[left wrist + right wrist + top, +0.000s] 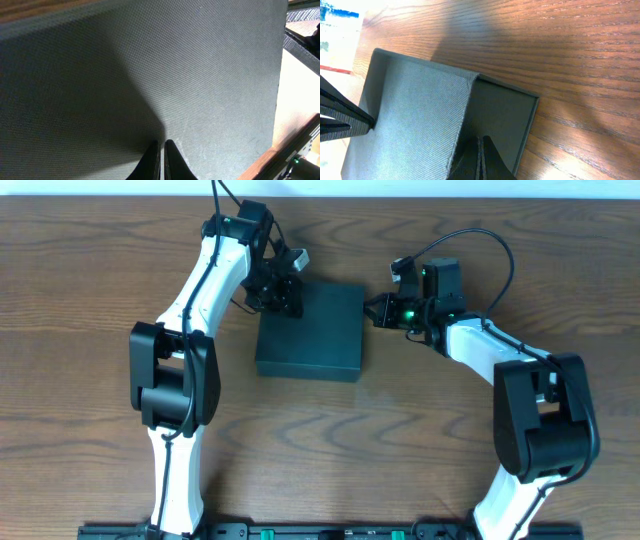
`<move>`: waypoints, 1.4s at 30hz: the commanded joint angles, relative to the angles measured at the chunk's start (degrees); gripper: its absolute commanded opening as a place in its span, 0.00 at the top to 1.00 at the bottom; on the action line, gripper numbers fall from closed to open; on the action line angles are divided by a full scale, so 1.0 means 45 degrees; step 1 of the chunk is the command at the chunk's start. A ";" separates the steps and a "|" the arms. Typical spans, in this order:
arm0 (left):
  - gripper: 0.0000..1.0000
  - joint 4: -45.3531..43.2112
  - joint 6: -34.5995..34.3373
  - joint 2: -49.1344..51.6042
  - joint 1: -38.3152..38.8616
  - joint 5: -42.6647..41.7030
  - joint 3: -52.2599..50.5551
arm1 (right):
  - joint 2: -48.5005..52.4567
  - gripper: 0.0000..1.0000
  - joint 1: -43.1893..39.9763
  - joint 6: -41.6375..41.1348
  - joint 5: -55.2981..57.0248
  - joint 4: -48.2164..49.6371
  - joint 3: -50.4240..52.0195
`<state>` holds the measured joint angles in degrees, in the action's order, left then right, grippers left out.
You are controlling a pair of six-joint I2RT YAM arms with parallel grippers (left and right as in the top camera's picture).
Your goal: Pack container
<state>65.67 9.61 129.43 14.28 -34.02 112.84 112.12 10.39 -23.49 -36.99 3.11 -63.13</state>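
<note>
The container [310, 332] is a matte black, squarish box lying closed in the middle of the wooden table. My left gripper [284, 295] is shut, its tips over the lid at the box's far left corner; in the left wrist view the shut tips [161, 145] point at the woven black lid [150, 75]. My right gripper [377, 311] is shut beside the box's right side near the far corner. In the right wrist view its tips [480, 141] are against the dark side wall of the box [415, 115]. The left gripper's fingers [340, 117] show at the left there.
The wooden table [400, 440] surrounds the box. A white paper with blue and red print [337, 35] lies beyond the table in the right wrist view. No snack packets are in view.
</note>
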 commanded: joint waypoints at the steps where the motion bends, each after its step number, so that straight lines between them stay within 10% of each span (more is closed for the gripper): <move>1: 0.94 0.0107 -0.0301 -0.0019 0.0311 0.0593 -0.0267 | 0.0185 0.98 0.0087 -0.0015 -0.0889 0.0209 -0.0117; 18: 0.94 0.0039 -0.0933 -0.0019 0.0427 0.1326 -0.0267 | 0.0330 0.98 -0.0039 0.0131 -0.2268 0.0665 -0.0345; 33: 0.94 0.0058 -0.0952 -0.0019 0.0238 0.1651 -0.0267 | -0.5605 0.98 0.1331 0.3580 0.4022 -1.1327 -0.1715; 42: 0.94 0.0083 -0.0952 -0.0019 -0.0121 0.1593 -0.0267 | -0.6669 0.98 0.4347 0.1297 0.4274 -0.7325 0.2900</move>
<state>65.95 5.76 128.84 14.72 -29.80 112.84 81.58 27.20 -13.45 -19.35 -33.39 -54.83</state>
